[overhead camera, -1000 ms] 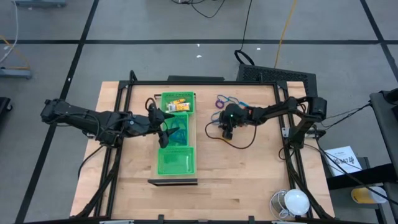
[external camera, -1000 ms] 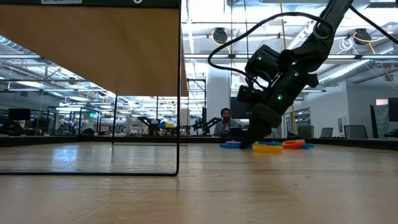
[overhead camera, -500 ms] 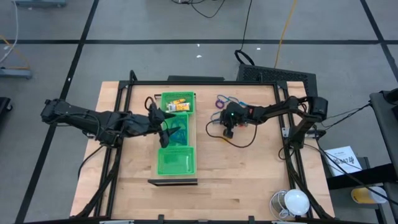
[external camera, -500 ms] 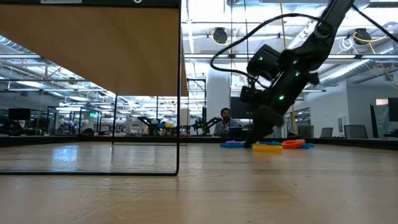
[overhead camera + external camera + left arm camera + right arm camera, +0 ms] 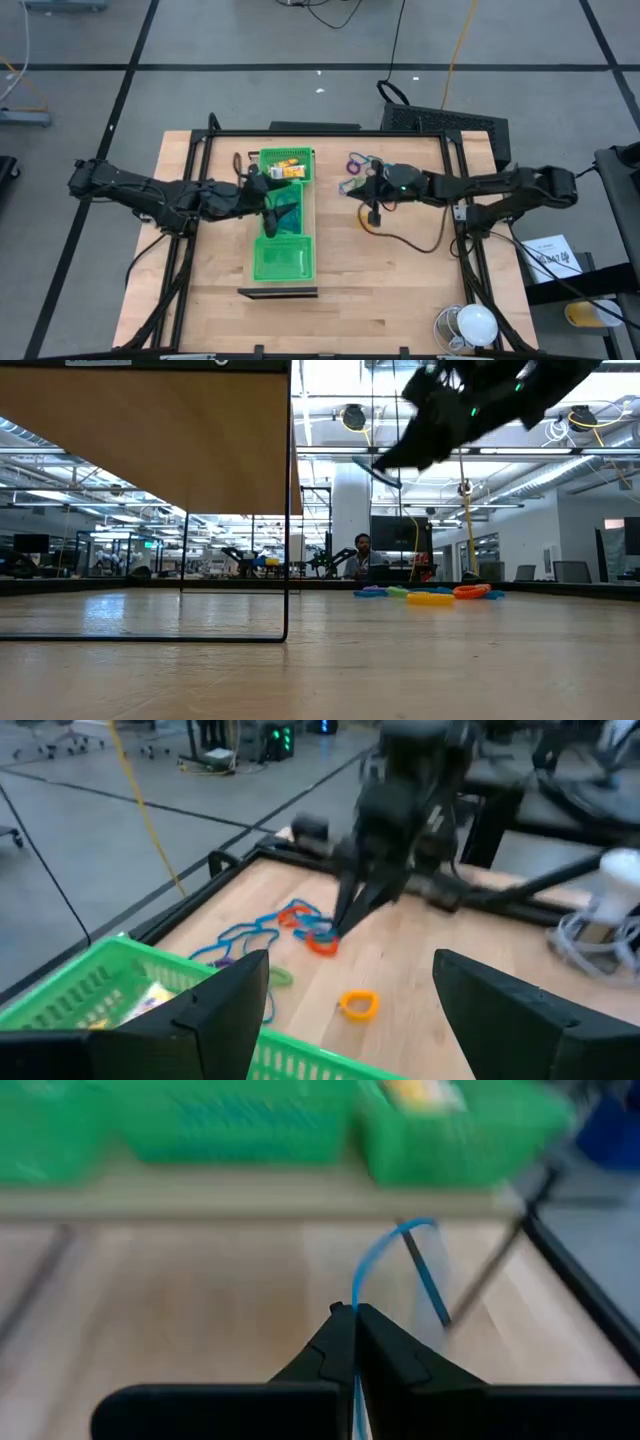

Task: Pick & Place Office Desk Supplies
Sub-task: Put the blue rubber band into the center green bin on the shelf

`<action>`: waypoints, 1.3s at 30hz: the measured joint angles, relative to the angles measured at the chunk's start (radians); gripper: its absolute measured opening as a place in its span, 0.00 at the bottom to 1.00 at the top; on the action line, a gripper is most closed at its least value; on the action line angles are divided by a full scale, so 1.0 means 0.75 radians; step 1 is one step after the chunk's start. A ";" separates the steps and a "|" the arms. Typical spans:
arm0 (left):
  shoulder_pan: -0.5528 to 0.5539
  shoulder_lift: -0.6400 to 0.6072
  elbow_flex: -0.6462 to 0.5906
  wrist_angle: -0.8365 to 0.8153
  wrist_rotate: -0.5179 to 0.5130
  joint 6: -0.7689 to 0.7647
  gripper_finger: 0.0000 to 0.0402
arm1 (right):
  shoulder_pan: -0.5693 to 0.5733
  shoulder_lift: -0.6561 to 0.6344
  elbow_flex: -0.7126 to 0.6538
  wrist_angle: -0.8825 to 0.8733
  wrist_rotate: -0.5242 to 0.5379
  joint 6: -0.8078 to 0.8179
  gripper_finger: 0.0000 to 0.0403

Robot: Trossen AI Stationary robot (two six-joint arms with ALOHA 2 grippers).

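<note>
Right gripper (image 5: 353, 1312): jaws clenched on a thin blue loop (image 5: 400, 1255), which arcs up out of the fingertips and hangs free beyond them. In the low view this gripper (image 5: 378, 465) is raised well clear of the table (image 5: 320, 660), the pinched strand trailing from its tip.

Loose loops (image 5: 300, 925), blue, purple, green and orange-red, lie on the table below and just behind the right gripper (image 5: 362, 187), near the back edge. One yellow-orange ring (image 5: 358, 1004) lies apart from that cluster, on the near side.

Left gripper (image 5: 350, 1010): jaws released and spread wide, nothing between them. It hangs over the middle compartment of the green tray (image 5: 283, 262). Small yellow pieces (image 5: 290, 171) sit in the tray's far compartment, beyond the left fingertips.
</note>
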 joint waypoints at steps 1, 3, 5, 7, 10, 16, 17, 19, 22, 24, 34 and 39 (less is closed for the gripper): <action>-0.001 0.028 -0.001 0.043 0.010 0.023 0.73 | 0.027 -0.023 0.000 0.020 0.000 0.000 0.00; -0.001 0.090 0.000 0.162 0.045 0.071 0.73 | 0.077 -0.062 0.000 0.074 0.000 -0.002 0.00; -0.001 0.161 0.000 0.286 0.069 0.131 0.73 | 0.128 -0.088 0.000 0.115 0.000 -0.006 0.00; -0.001 0.234 -0.001 0.437 0.082 0.194 0.73 | 0.173 -0.101 0.001 0.155 -0.001 -0.009 0.00; -0.001 0.318 -0.001 0.640 0.103 0.283 0.73 | 0.230 -0.112 0.001 0.219 -0.001 -0.021 0.00; -0.001 0.411 0.000 0.824 0.154 0.338 0.73 | 0.298 -0.118 0.001 0.347 -0.001 -0.035 0.00; -0.001 0.418 0.000 0.834 0.161 0.339 0.73 | 0.303 -0.118 0.001 0.367 -0.001 -0.035 0.00; -0.001 0.441 0.000 0.870 0.190 0.336 0.73 | 0.311 -0.118 0.001 0.398 -0.001 -0.035 0.00; 0.007 0.486 0.000 0.966 0.261 0.295 0.73 | 0.316 -0.118 0.001 0.422 -0.001 -0.038 0.00; 0.016 0.522 0.000 1.032 0.284 0.262 0.73 | 0.315 -0.118 0.001 0.429 -0.001 -0.039 0.00; 0.096 0.559 0.000 1.084 0.328 0.137 0.73 | 0.315 -0.118 0.001 0.432 -0.001 -0.037 0.00; 0.114 0.559 0.013 1.098 0.408 0.127 0.73 | 0.315 -0.118 0.001 0.432 -0.001 -0.045 0.00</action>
